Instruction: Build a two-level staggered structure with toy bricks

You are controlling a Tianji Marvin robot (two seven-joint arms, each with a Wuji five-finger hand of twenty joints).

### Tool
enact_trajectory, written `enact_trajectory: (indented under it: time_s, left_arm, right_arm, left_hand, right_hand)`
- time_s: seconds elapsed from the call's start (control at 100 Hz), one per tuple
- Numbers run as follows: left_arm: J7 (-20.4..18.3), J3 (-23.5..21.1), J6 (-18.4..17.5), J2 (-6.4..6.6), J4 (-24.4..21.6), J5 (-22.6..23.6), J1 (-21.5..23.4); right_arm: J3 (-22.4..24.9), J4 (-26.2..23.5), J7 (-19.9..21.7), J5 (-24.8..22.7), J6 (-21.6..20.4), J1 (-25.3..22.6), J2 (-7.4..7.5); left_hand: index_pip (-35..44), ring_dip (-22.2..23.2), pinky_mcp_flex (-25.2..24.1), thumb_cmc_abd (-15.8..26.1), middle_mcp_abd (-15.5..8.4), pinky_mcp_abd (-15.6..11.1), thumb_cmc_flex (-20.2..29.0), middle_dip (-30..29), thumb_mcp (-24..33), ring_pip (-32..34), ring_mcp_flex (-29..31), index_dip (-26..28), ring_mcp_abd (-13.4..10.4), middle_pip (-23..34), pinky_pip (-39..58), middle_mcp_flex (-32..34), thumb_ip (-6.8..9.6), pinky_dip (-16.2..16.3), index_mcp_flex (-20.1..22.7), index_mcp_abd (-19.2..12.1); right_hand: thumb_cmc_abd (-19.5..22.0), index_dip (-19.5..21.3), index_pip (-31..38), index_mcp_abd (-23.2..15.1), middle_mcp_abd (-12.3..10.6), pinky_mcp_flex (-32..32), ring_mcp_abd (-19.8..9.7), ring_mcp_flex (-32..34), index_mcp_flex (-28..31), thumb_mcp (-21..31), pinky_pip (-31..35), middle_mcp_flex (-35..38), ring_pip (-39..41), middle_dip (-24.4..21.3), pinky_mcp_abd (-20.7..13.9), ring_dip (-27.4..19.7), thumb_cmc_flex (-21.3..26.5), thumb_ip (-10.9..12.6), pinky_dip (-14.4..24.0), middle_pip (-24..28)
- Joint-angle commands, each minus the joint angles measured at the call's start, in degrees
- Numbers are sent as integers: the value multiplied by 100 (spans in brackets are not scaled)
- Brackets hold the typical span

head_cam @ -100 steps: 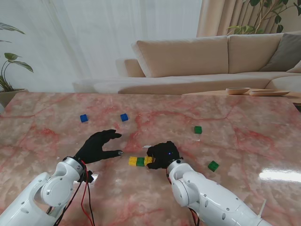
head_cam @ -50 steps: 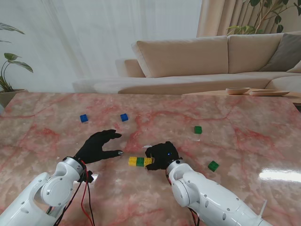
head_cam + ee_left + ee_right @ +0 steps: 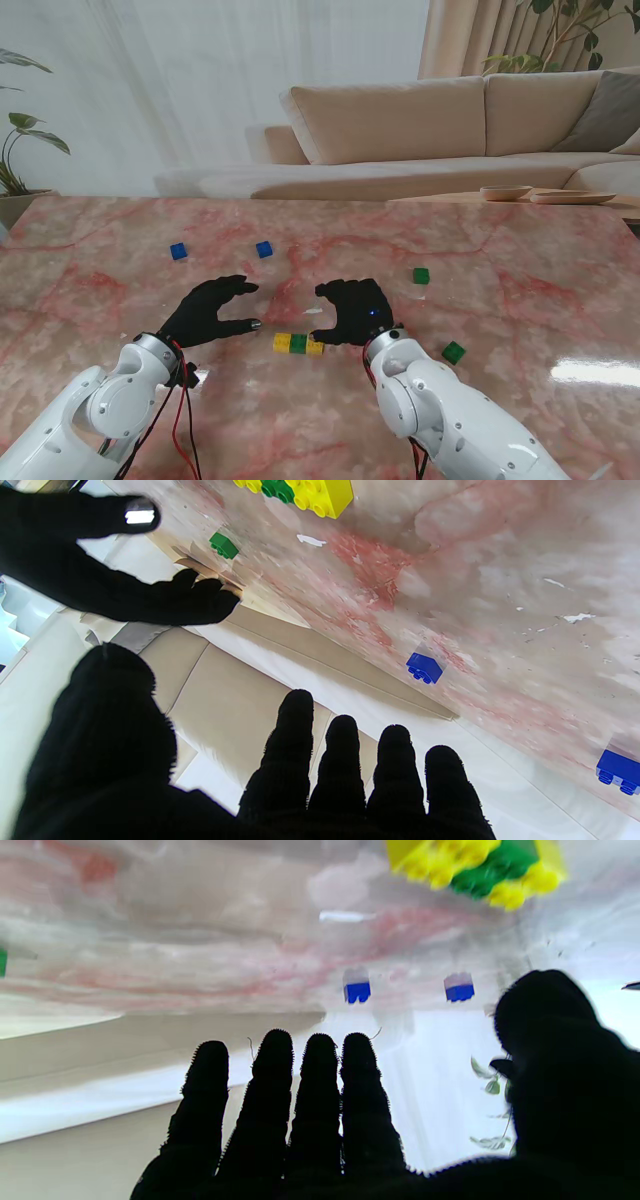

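Note:
A short row of yellow, green and yellow bricks point(image 3: 299, 343) lies on the marble table point(image 3: 520, 290) between my two hands. The same row point(image 3: 295, 492) shows in the left wrist view and, blurred, as the row point(image 3: 480, 867) in the right wrist view. My right hand point(image 3: 352, 310) hovers open just right of the row, fingers spread, holding nothing. My left hand point(image 3: 210, 310) rests open to the left of the row, also holding nothing. Two blue bricks point(image 3: 179, 251) point(image 3: 264, 249) lie farther from me on the left. Two green bricks point(image 3: 421, 275) point(image 3: 453, 352) lie on the right.
A beige sofa point(image 3: 430, 130) stands beyond the table's far edge. A low side table with shallow dishes point(image 3: 545, 195) sits at the far right. A plant point(image 3: 20, 150) stands past the left edge.
My right hand has lifted off the right end of the brick row and opened, moving up and slightly right. The row stays in place. The left hand has not moved.

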Motion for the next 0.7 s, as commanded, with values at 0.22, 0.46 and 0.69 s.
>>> enact_trajectory:
  time_s: [0.22, 0.46, 0.69]
  left_arm:
    - [5, 16, 19, 1, 20, 2, 6]
    - [-14, 19, -80, 7, 300, 13, -295]
    - [-76, 258, -293, -17, 1324, -230, -1297]
  right_arm:
    - [896, -482, 756, -437, -120, -219, 203]
    - [1530, -412, 1488, -861, -452, -139, 334]
    - [1784, 128, 2045, -784, -745, 275, 423]
  left_hand:
    - [-129, -90, -9, 205, -4, -280, -71, -66, 75, -164, -194, -48, -252, -66, -265, -115, 90, -20, 29, 88]
    - [-144, -90, -3, 201, -9, -228, -64, -74, 70, -158, -189, -58, -260, -81, -208, -132, 83, -1, 34, 87]
    - [-138, -94, -8, 188, -20, -250, -52, -74, 72, -158, -187, -60, -267, -79, -205, -119, 80, -16, 53, 77]
  right_hand:
    - [84, -183, -190, 136, 91, -116, 72, -178, -316, 106, -204, -241, -213, -144, 36, -199, -317, 205, -142, -158]
    - [116, -263, -229, 190, 109, -134, 77, -179, -383, 139, -249, -284, -265, -177, 44, -204, -309, 207, -150, -192]
    - [62, -465, -544, 454, 211, -187, 38, -363, -805, 153, -284, -747, -199, -177, -10, -140, -240, 205, -145, -181]
